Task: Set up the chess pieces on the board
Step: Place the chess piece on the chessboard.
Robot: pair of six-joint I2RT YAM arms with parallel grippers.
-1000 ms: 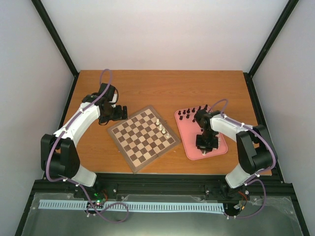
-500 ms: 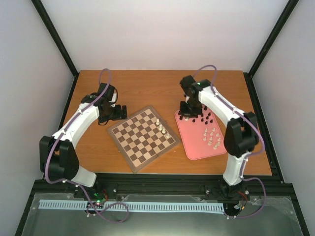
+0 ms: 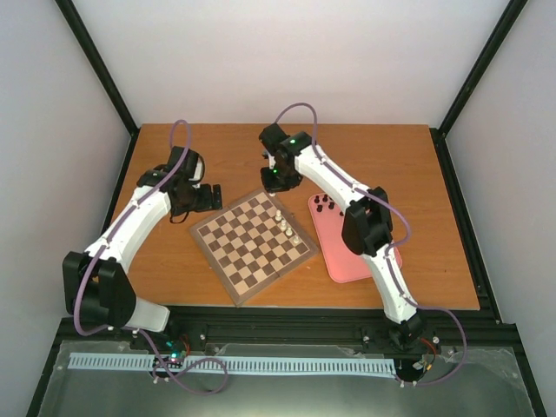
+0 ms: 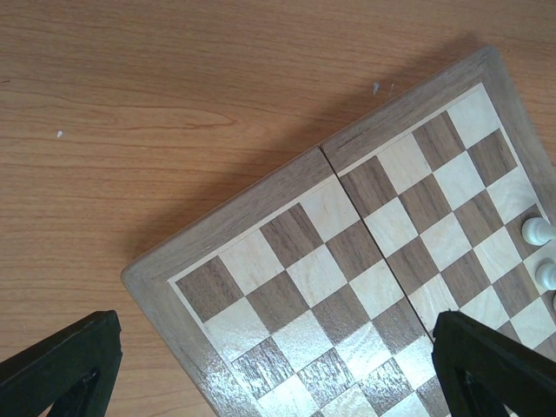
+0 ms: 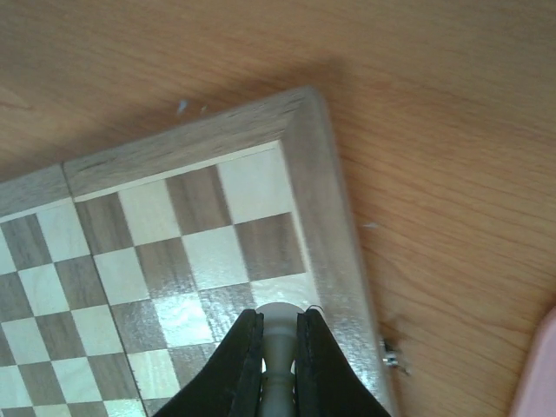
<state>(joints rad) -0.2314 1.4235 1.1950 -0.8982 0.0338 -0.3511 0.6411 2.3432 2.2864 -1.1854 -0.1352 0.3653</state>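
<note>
Four white pieces (image 3: 287, 228) on board (image 3: 252, 261), fifth white piece (image 5: 279, 320) in right hand (image 5: 278, 334).

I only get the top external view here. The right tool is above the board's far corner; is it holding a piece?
Observer: Yes, the right wrist view shows the right tool shut on a cream-white piece.
Operator: Over which squares?
Observer: The outermost ones, beside the border of the board, near that corner.
Operator: And the left tool?
Observer: The left wrist view shows the left tool open and empty, above another corner of the board.
</note>
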